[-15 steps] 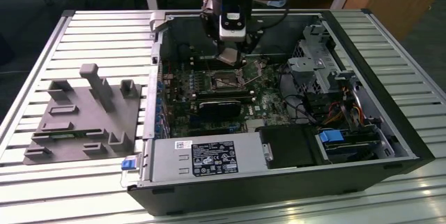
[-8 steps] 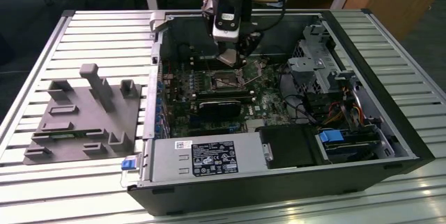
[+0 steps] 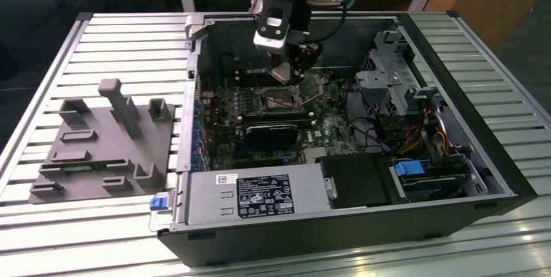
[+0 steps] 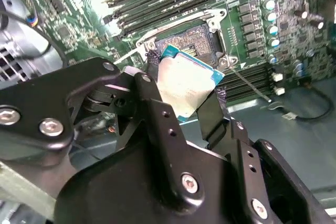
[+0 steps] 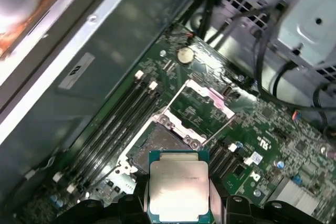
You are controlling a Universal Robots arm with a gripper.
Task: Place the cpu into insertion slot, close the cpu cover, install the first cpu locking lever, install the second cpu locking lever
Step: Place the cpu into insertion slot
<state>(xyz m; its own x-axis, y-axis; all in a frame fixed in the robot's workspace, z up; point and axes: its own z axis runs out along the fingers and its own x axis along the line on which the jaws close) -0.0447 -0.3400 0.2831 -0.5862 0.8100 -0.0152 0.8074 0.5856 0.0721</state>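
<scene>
My gripper (image 3: 285,75) hangs inside the open computer case, shut on the cpu (image 4: 186,84), a flat square chip with a dull silver top and a blue-green rim. In both wrist views a black finger (image 4: 151,60) presses on each side of the chip. The cpu (image 5: 178,184) hovers tilted, just above and beside the insertion slot (image 5: 158,142), a dark square socket in the green board (image 3: 277,99). The cpu cover (image 5: 202,109), a silver frame, stands flipped open on the slot's right side. A thin locking lever (image 4: 250,84) sticks out beside the slot (image 4: 188,44).
Long memory slots (image 5: 113,124) run along one side of the socket. A power supply (image 3: 254,193) fills the case's front, and a drive cage (image 3: 388,77) with cables stands at the exterior view's right. A grey fixture (image 3: 103,141) lies on the slatted table at the left.
</scene>
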